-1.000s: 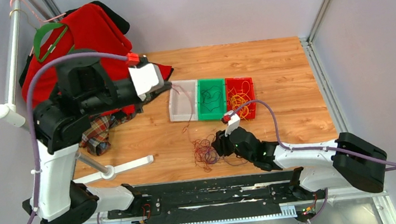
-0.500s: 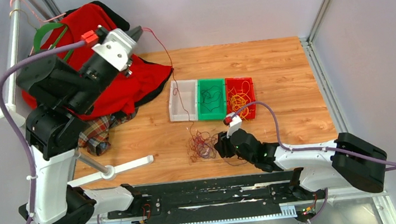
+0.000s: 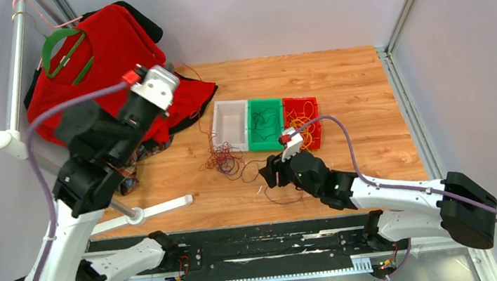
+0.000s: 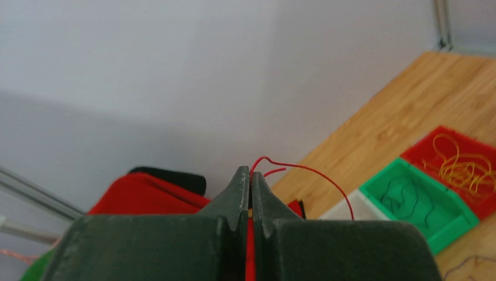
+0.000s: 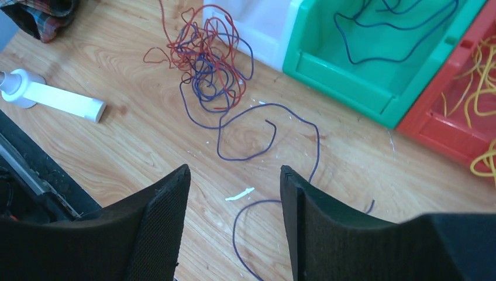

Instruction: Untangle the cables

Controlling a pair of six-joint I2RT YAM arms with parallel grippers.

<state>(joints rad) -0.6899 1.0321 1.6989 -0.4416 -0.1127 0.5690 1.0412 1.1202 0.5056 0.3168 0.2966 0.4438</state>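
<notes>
Your left gripper (image 4: 250,174) is pinched fully closed on a thin red cable (image 4: 304,167), held up off the surface (image 3: 352,86) near the red garment (image 3: 107,43). In the left wrist view that cable loops out of the fingertips and arcs down toward the white bin (image 3: 216,131); you can't trace it further there. Your right gripper (image 5: 235,172) has its jaws spread wide with nothing between them, low over the surface, just on the near side of the bins. The main tangle of cables (image 5: 205,55), red and purple mixed, lies on the surface right beside the white bin's near-left corner. A loose purple cable (image 5: 292,112) trails out of the tangle and curls across the wood in front of the right gripper; part of it runs under the gap between the jaws, whether touching them or not you can't tell. The green bin (image 5: 333,88) holds a dark cable (image 3: 266,121), and the red bin (image 5: 433,126) holds yellow-orange cables (image 4: 462,170). A white rod (image 5: 55,99) lies on the surface left of the tangle, well apart from it.
</notes>
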